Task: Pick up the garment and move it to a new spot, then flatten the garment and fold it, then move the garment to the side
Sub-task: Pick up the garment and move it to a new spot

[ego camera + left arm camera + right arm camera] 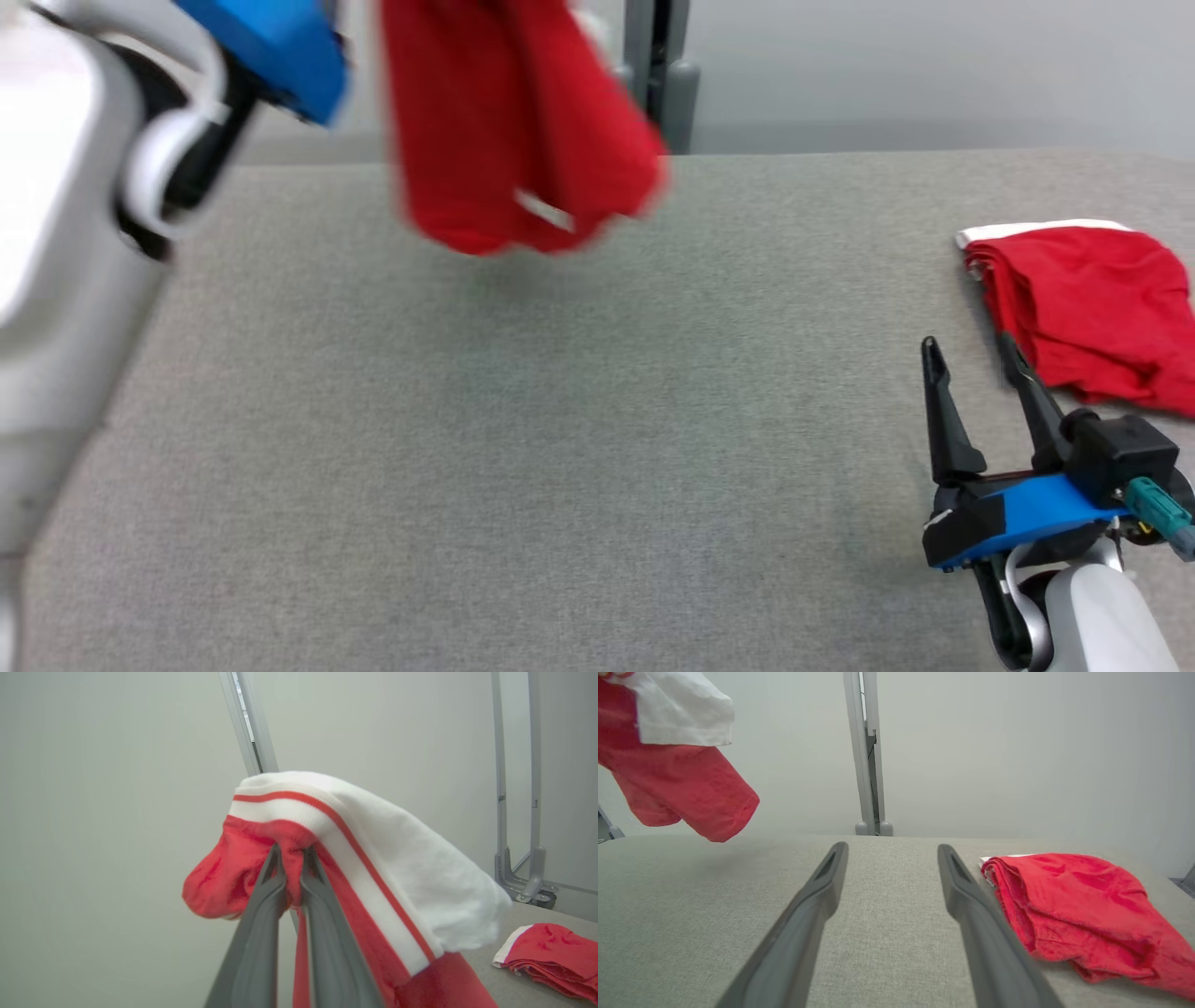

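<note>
Left wrist view: the left hand (290, 851) rises closest, its two fingers (261, 905) nearly together and clenched on a red fold of the garment (373, 858), with the tips buried in cloth. The garment's white band, crossed by a red stripe, drapes over and to the right of the fingers. Its lower part is cut off by the bottom edge. It hangs in the air, above the surface (509, 984). At lower right a second garment (551, 952) lies on the surface, cut by the frame edge.

Head view: the pale left forearm (56, 233) is closest and blurred, and its blue wrist runs off the top edge. The garment (513, 121) hangs at top centre, smeared by blur, its top cut off. At lower right the right hand (968, 345) is released, fingers apart and empty, well apart from the garment. The second garment (1092, 308) lies just beside it; I cannot tell whether they touch.

Right wrist view: the right hand's fingers (808, 914) spread wide over the surface. The garment (677, 774) hangs at upper left, cut by two edges. The second garment (1073, 905) lies beside the right-side finger, which hides part of its edge
</note>
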Motion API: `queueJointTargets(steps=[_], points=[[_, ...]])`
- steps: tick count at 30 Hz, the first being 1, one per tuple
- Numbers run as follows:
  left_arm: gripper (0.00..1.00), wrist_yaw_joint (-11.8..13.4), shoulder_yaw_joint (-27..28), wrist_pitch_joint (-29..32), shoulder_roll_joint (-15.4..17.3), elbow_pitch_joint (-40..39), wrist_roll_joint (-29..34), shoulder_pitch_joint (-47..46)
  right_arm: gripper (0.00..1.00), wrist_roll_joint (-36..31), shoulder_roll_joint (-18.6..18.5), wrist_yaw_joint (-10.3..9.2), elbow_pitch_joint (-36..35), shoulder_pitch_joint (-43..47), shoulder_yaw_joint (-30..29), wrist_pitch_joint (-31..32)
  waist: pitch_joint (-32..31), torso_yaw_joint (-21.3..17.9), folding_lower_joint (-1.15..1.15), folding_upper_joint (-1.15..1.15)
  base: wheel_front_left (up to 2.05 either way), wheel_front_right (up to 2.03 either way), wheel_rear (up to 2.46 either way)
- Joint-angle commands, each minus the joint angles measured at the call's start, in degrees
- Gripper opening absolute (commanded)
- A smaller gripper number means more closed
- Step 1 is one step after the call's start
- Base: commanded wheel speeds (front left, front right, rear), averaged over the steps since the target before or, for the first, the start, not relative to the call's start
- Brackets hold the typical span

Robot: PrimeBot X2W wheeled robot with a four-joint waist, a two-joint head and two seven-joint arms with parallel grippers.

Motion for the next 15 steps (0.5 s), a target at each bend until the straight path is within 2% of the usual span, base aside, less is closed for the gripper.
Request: queueJointTargets(steps=[1,4,7,9,12,15], points=[[0.00,0.6,-0.3,0.1,-0.3,-0.7,-0.5,2.1,1.00,0.3,0.0,0.00,0.2,0.7,-0.2,-0.4,-0.8,-0.9,0.02,0.00,0.00,0.00,0.00],[0.00,2.5,-0.3,-2.0,-3.3,-4.1,-3.3,7.7,1.00,0.7,0.0,0.00,0.9,0.8,-0.8,-1.1,-0.5,-1.0,0.02,0.00,0.00,0.00,0.00],[0.00,4.6,0.3,-6.7,-4.7,-3.1,-5.3,15.4,1.00,1.7,0.0,0.00,1.8,0.6,-0.4,-1.6,0.3,-1.2,0.02,0.00,0.00,0.00,0.00],[0.00,5.3,1.1,-10.3,-5.8,-0.1,-7.2,21.3,1.00,2.3,0.0,0.00,2.5,0.1,0.3,-2.0,0.9,-1.5,0.02,0.00,0.00,0.00,0.00],[0.00,4.7,1.8,-15.4,-6.8,6.9,-9.4,28.5,1.00,2.6,0.0,0.00,3.5,-0.6,0.9,-2.8,1.8,-1.9,0.02,0.00,0.00,0.00,0.00],[0.00,4.0,1.8,-17.9,-7.7,14.6,-9.7,33.1,1.00,2.5,0.0,0.00,4.4,-0.9,0.9,-3.3,2.5,-2.2,0.02,0.00,0.00,0.00,0.00]])
